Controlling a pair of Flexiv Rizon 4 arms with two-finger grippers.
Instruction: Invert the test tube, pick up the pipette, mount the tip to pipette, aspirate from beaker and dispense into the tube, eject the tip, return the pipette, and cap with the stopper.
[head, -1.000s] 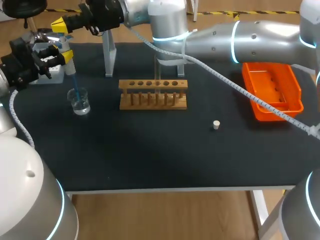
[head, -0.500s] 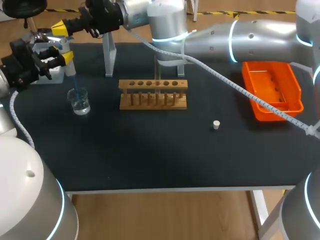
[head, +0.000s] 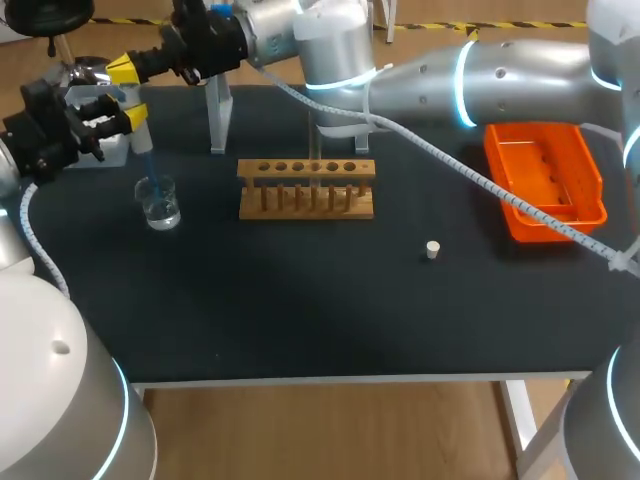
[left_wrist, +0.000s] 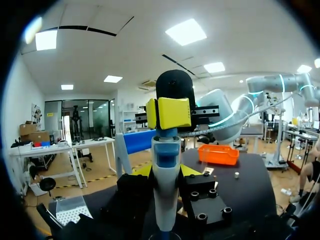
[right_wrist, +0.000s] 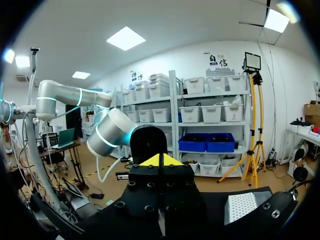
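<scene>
Aspirating, by the look of it: pipette (head: 137, 128) upright, its blue tip down in the beaker (head: 158, 203) at the counter's (head: 300, 290) left. Left jaws clamp its body; right jaws, together, sit on its top. Next: ease the plunger up, lift clear, swing toward the rack (head: 306, 188).

Bright, even light comes from ceiling panels (left_wrist: 186, 31) above the table (head: 300, 310). Shadows on it are faint
</scene>
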